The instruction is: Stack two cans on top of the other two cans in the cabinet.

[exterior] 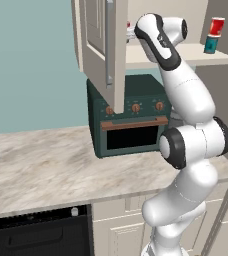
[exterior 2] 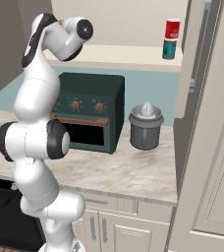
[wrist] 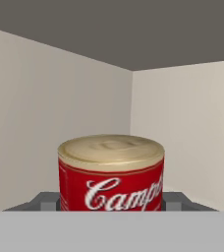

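Cabinet [exterior: 117, 55]: cream wall unit above the desk [exterior: 41, 165], door swung open, pale shelf [exterior 2: 128, 56] exposed.
Stacked pair: red can [exterior 2: 172, 28] sits upright on the teal can [exterior 2: 169, 48], at the shelf's right end.
Second red can [wrist: 111, 172]: upright inside the cabinet near its back corner, close before the hand camera, between the two finger tips [wrist: 47, 201].
Gripper [wrist: 111, 202]: jaws flank this can; whether they clamp it cannot be told.
Oven [exterior 2: 87, 110]: dark green, on the desk below the shelf.
Grey citrus juicer: just right of the oven.
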Controlling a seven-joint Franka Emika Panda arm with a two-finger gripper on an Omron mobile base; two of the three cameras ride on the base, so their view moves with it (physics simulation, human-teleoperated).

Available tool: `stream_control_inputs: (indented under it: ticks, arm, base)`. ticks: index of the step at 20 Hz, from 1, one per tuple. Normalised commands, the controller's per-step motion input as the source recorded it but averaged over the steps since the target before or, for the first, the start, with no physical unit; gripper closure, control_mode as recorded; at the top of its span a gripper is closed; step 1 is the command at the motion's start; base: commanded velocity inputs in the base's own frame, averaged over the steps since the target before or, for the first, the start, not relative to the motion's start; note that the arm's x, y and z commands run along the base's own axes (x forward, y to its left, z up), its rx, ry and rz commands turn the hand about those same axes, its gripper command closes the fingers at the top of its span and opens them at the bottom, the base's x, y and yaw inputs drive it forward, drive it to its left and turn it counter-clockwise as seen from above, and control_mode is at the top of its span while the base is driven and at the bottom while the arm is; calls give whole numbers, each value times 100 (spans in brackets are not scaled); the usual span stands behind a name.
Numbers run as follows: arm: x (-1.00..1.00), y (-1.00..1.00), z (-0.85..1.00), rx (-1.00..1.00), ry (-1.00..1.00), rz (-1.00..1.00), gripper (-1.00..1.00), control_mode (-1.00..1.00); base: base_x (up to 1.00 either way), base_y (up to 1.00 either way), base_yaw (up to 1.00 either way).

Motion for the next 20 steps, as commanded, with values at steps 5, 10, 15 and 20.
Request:
stream_control_inputs:
  ticks: [5, 10, 15, 20]
  arm:
    - [4, 0, 0, 0, 0, 0, 100, -100]
    - [5, 0, 6, 0, 0, 0, 100, -100]
    - [16, 0, 17, 0, 0, 0, 100, -100]
    - [18, 0, 11, 0, 1, 0, 100, -100]
  base:
    - [0, 0, 0]
    - [0, 0, 0]
    - [0, 0, 0]
    - [0, 0, 0]
